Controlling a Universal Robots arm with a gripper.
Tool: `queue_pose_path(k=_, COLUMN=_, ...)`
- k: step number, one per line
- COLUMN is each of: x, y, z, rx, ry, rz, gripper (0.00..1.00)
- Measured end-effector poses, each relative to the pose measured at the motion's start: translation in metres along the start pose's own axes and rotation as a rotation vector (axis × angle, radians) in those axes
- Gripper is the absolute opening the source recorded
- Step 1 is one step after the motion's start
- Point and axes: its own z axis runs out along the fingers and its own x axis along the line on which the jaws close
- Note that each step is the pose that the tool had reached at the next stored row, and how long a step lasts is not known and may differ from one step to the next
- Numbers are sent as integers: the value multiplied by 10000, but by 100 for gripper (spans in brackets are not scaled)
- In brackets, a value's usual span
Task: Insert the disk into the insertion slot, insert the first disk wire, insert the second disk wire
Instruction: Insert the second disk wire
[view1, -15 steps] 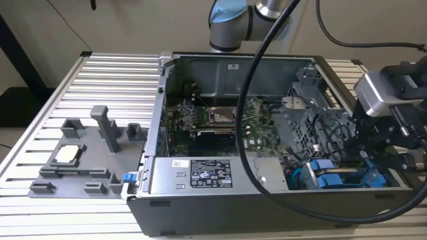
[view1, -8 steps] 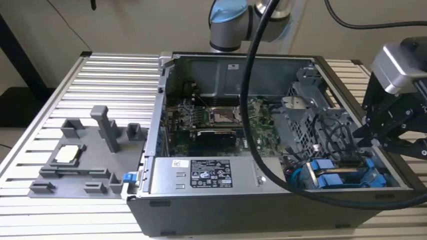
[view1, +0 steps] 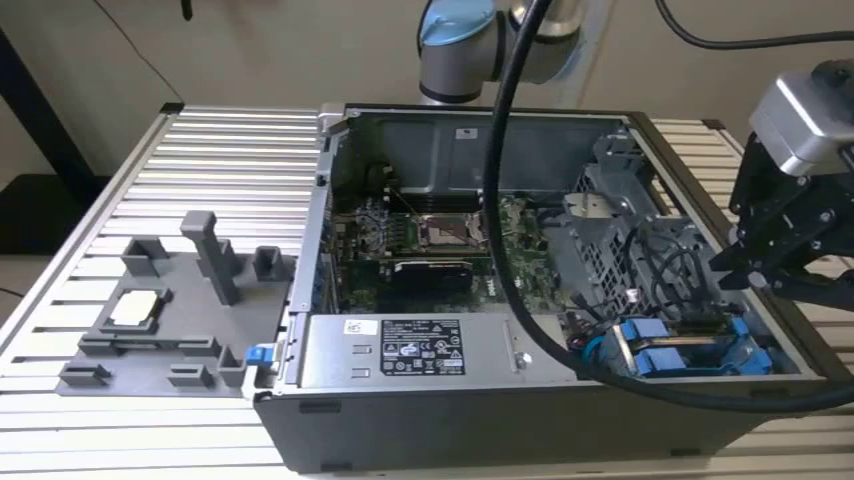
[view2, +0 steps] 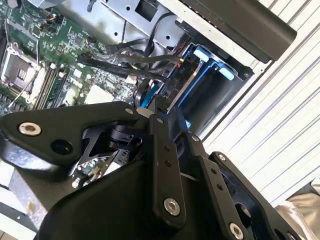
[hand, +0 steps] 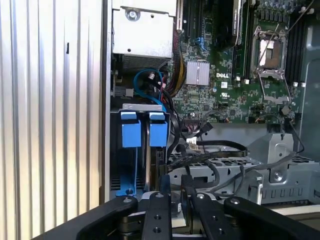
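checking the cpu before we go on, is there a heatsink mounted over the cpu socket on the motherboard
No, in the first wrist view the CPU socket on the motherboard lies bare, its metal retention frame exposed with no heatsink over it.

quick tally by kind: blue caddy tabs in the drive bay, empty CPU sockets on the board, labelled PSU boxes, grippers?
Bright blue plastic caddy tabs in the grey metal drive bay: 2
Empty square CPU socket on the green motherboard: 1
Large grey labelled power-supply box: 1
Black gripper: 1
Total: 5
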Motion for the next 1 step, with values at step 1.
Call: queue_pose_path(k=1, x=0, y=0, z=0, rx=0, ry=0, rz=0, gripper=24)
